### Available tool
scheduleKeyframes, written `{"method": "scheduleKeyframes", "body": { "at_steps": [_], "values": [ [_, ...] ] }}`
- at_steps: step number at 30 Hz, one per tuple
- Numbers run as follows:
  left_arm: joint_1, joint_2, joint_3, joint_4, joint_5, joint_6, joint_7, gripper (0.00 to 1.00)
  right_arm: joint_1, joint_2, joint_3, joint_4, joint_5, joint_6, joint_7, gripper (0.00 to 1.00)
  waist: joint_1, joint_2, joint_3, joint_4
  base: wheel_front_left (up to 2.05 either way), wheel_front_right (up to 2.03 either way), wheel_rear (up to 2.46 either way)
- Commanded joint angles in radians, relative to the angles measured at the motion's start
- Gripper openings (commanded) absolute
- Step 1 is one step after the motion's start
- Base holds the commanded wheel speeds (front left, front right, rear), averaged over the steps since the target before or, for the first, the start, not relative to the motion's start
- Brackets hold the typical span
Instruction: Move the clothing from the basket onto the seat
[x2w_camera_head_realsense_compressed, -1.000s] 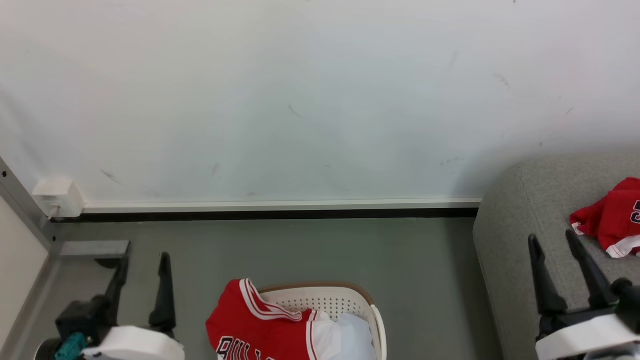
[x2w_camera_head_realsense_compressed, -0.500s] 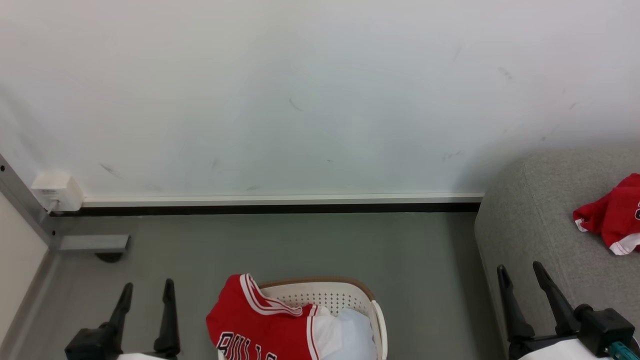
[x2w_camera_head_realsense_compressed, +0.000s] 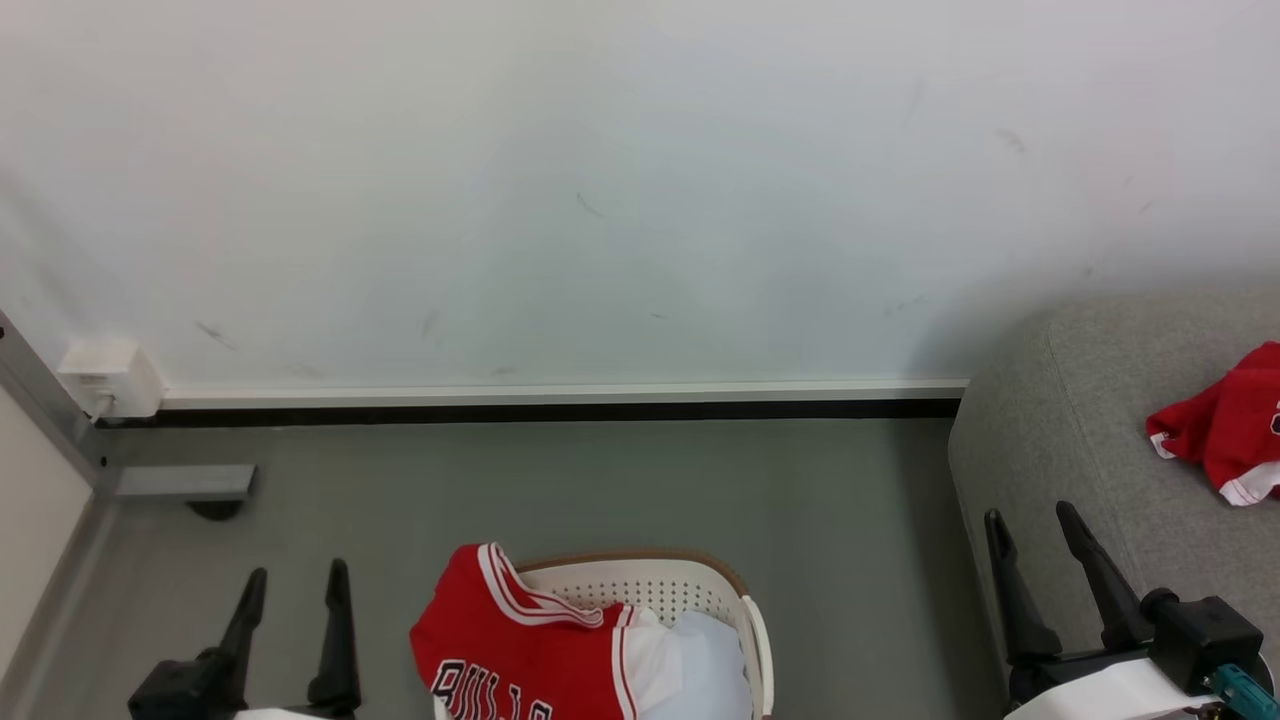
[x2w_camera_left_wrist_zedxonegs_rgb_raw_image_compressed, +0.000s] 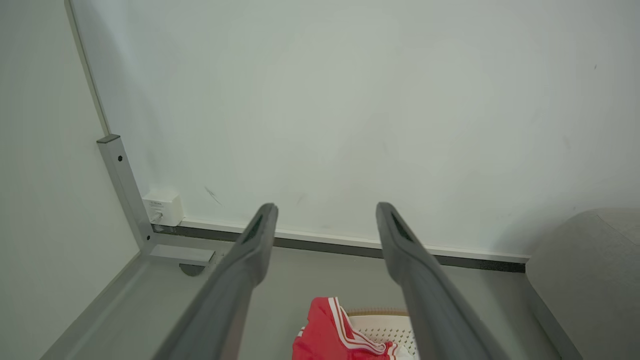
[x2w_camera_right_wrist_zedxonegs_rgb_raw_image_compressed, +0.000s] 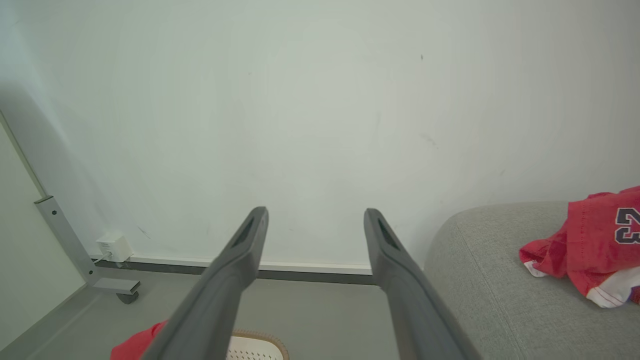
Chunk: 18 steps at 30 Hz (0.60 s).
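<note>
I am reading the left gripper (x2w_camera_head_realsense_compressed: 298, 568) at the lower left of the head view: its jaws are standing released and gripping nothing, fingers pointing toward the wall (x2w_camera_head_realsense_compressed: 600, 200). The right gripper (x2w_camera_head_realsense_compressed: 1029, 511) is showing at the lower right with its jaws also released and empty. Its fingers are rising in front of the near rounded corner of the seat (x2w_camera_head_realsense_compressed: 1080, 420).

Outward, a grey-green floor (x2w_camera_head_realsense_compressed: 600, 490) is running up to the white wall, which is carrying faint scuffs. A pale skirting strip (x2w_camera_head_realsense_compressed: 560, 392) is lying over a dark band along the joint. At the left a grey metal post (x2w_camera_head_realsense_compressed: 40, 420) is standing, with a flat foot (x2w_camera_head_realsense_compressed: 180, 482) reaching onto the floor. A small white socket box (x2w_camera_head_realsense_compressed: 110, 380) is sitting on the wall just beside the post.

The basket (x2w_camera_head_realsense_compressed: 660, 598) is standing on the floor between the two grippers, cut off by the bottom edge of the head view. A red jersey (x2w_camera_head_realsense_compressed: 500, 640) with white-striped trim and partly visible lettering is draping over the basket's left rim. A pale blue-white sheet (x2w_camera_head_realsense_compressed: 710, 660) is lying inside toward the right. A second red garment (x2w_camera_head_realsense_compressed: 1225, 420), numbered 23, is lying crumpled on the seat, well apart from the basket.
</note>
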<state>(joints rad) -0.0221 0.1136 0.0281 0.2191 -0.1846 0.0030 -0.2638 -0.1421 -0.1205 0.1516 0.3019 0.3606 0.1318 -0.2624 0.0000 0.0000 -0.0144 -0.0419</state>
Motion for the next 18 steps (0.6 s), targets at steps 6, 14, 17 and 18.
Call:
{"method": "scheduleKeyframes", "body": {
  "at_steps": [6,14,17,18],
  "values": [
    [-0.017,-0.018,0.023,0.008,0.033,-0.025,-0.001,1.0,-0.023,-0.01,0.008,0.002,0.01,-0.002,-0.003,1.0,0.0,0.0,0.019,-0.013,0.0,0.0,0.0],
    [-0.073,-0.034,0.021,0.018,0.056,-0.055,-0.001,1.0,-0.067,-0.014,0.012,-0.015,0.013,-0.002,-0.003,1.0,0.0,0.0,0.091,-0.033,0.0,0.0,0.0],
    [-0.11,-0.038,0.019,0.023,0.061,-0.064,-0.001,1.0,-0.096,-0.015,0.016,-0.024,0.008,-0.002,-0.003,1.0,0.0,0.0,0.135,-0.043,0.0,0.0,0.0],
    [-0.124,-0.038,0.019,0.024,0.064,-0.069,-0.001,1.0,-0.107,-0.015,0.02,-0.026,0.007,-0.002,-0.003,1.0,0.0,0.0,0.153,-0.047,0.0,0.0,0.0]
  ]
}}
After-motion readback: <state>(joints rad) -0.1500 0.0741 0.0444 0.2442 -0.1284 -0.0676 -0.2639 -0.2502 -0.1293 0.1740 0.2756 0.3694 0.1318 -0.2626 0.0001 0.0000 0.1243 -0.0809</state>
